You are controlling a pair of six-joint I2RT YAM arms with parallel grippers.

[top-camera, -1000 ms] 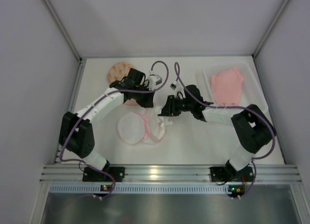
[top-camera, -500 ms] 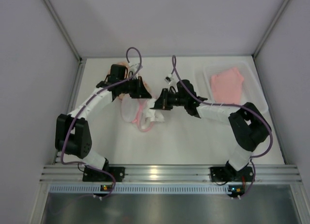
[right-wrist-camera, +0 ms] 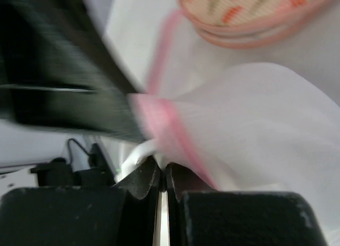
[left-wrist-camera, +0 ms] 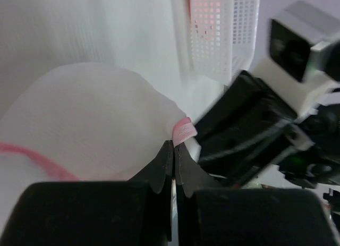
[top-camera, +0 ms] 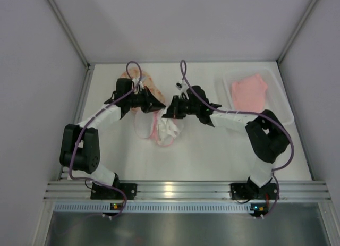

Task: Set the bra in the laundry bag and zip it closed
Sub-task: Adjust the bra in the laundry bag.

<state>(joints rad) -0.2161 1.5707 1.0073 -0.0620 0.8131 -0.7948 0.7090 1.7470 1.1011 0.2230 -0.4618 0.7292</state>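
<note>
White tabletop [top-camera: 212, 150] between grey walls: the salmon-pink bra [top-camera: 248, 93] lies in a clear tray [top-camera: 223, 80] at the far right, and the printed bra sits at the far left, behind the left arm. Mid-table, the left gripper [left-wrist-camera: 173, 150] and the right gripper [right-wrist-camera: 162, 169] are each pinched tight on the pink rim of a white mesh pouch [top-camera: 162, 128] hanging between them.

Your white table [top-camera: 212, 155] sits boxed in by plain pale grey walls [top-camera: 180, 23] on the left, back and right. Thin metal posts [top-camera: 66, 28] rise at both back corners. An aluminium rail [top-camera: 186, 188] runs along the near edge, catching a small glare.
</note>
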